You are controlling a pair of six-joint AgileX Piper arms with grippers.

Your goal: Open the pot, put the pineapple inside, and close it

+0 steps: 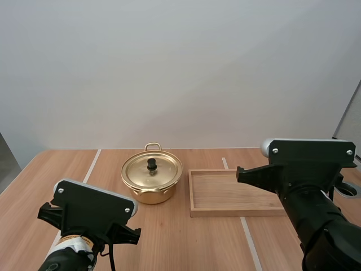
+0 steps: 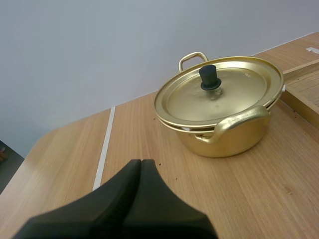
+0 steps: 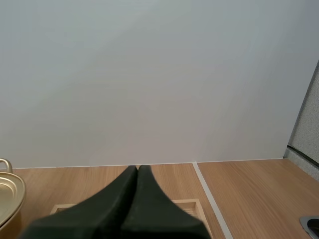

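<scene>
From above, the gold pot [image 1: 151,195], lid [image 1: 162,172] on, stands just left of the wooden tray [image 1: 237,213]. The wrist views add the claws: left gripper [image 2: 141,162] and right gripper [image 3: 138,168], both clenched empty.

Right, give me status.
Left end effector shut, right end effector shut. Round gold metal pot closed, black-knobbed lid on. Rectangular wooden tray beside pot.

The golden pot [image 1: 150,193] stood upright just beside the wooden tray [image 1: 237,195], off its left edge. Its matching lid [image 1: 162,171] sat closed on the rim, a black knob [image 1: 152,164] at its centre, and a loop handle [image 1: 152,146] faced away.
</scene>
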